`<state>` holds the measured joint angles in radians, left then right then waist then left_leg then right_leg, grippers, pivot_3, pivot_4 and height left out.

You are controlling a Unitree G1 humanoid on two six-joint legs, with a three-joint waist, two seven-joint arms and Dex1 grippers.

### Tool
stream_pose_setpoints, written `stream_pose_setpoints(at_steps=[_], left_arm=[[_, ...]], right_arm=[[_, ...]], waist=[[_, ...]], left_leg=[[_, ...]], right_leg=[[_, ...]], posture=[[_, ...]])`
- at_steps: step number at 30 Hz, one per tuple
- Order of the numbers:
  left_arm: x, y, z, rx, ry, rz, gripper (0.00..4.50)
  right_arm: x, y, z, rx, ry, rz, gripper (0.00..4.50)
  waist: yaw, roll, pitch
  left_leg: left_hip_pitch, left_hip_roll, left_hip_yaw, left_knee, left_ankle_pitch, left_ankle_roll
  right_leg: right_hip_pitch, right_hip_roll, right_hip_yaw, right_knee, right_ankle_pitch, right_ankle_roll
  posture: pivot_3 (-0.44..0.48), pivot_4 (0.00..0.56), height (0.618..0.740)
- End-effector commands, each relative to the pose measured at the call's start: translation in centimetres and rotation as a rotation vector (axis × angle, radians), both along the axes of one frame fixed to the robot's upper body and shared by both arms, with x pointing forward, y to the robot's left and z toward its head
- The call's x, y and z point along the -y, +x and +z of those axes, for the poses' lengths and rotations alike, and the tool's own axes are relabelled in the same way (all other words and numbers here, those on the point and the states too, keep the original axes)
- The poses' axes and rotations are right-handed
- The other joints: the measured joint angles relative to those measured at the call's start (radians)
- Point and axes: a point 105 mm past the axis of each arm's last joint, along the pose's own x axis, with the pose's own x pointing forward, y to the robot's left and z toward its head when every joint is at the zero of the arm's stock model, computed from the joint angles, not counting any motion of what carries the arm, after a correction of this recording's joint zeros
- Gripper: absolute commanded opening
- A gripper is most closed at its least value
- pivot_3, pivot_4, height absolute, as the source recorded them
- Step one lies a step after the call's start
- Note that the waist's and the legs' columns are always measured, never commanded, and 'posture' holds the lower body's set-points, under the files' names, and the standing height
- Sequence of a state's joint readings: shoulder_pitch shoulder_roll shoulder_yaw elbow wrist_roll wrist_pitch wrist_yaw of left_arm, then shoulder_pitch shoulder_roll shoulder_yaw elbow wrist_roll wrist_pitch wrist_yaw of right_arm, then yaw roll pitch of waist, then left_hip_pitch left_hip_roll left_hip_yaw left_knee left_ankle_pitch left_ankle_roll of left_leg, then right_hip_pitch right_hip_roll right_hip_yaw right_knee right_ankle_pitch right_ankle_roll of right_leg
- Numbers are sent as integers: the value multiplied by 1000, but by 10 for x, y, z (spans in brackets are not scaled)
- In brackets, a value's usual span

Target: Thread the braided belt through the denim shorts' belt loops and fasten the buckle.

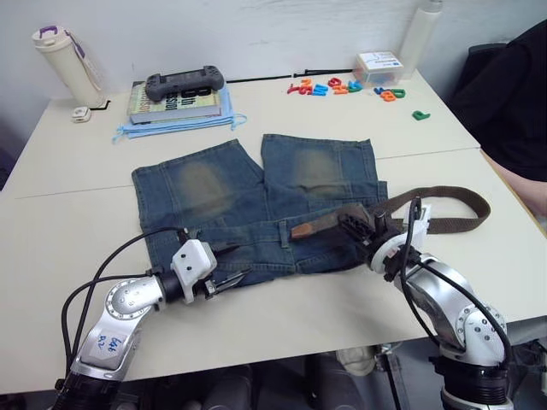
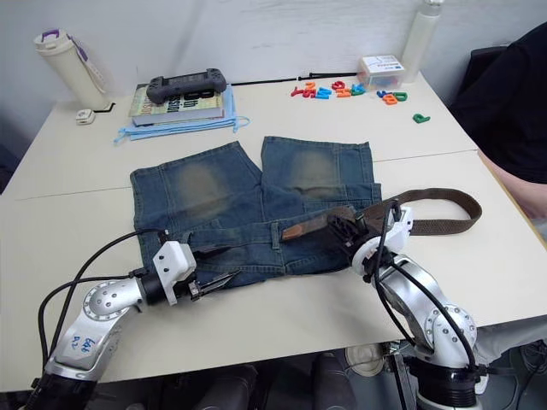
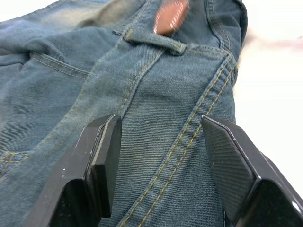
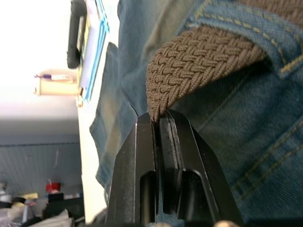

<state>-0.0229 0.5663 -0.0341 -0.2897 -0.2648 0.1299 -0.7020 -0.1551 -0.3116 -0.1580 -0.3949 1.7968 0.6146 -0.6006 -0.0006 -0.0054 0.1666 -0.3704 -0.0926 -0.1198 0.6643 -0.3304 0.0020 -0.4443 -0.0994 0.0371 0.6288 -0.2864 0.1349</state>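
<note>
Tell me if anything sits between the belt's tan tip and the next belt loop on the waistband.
Nothing visible blocks it. The tan leather end lies on bare denim just behind the next belt loop, while the right end effector pinches the braided belt.

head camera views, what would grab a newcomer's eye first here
The denim shorts lie spread flat in the middle of the white table, a faded patch on each leg. The right gripper is shut on the braided belt, which loops out past the shorts' right side, its tan leather end lying on the waistband. The left gripper is open over the waistband's left part.
</note>
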Motion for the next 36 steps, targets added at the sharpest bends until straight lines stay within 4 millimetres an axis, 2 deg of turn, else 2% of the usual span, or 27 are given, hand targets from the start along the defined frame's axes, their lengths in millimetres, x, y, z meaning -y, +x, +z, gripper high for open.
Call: stream_pose_setpoints(at_steps=[1, 6, 11, 17, 29, 36], left_arm=[[2, -6, 17, 48, -35, -19, 2981], [-1, -7, 16, 46, -33, -14, 2981], [-2, -8, 17, 49, -42, -11, 2981], [-2, -14, 25, 32, -121, -59, 2981], [-7, -19, 28, 17, -130, -80, 2981], [-9, -17, 27, 26, -127, -66, 2981]], right_arm=[[-3, -4, 9, 59, -15, 13, 0], [-8, 0, 6, 74, -17, 16, 0], [-4, 4, 10, 117, -49, 5, 0], [-4, 5, 14, 146, -72, 14, 0], [-36, 4, 17, 176, -125, 90, 0], [-47, 1, 15, 156, -61, 122, 0]], waist=[[0, 0, 0], [0, 0, 0], [-1, 0, 0], [-1, 0, 0], [-2, 0, 0], [-4, 0, 0]], left_leg=[[0, 0, 0, 0, 0, 0], [0, 0, 0, 0, 0, 0], [0, 0, 0, 0, 0, 0], [0, 0, 0, 0, 0, 0], [0, 0, 0, 0, 0, 0], [0, 1, 0, 0, 0, 0]], right_leg=[[0, 0, 0, 0, 0, 0], [0, 0, 0, 0, 0, 0], [0, 0, 0, 0, 0, 0], [0, 0, 0, -1, 0, 0], [0, 0, 0, -1, 0, 0], [0, 0, 0, -1, 0, 0]], posture=[[0, 150, 714], [0, 150, 714], [0, 150, 714], [0, 150, 714], [0, 150, 714], [0, 150, 714]])
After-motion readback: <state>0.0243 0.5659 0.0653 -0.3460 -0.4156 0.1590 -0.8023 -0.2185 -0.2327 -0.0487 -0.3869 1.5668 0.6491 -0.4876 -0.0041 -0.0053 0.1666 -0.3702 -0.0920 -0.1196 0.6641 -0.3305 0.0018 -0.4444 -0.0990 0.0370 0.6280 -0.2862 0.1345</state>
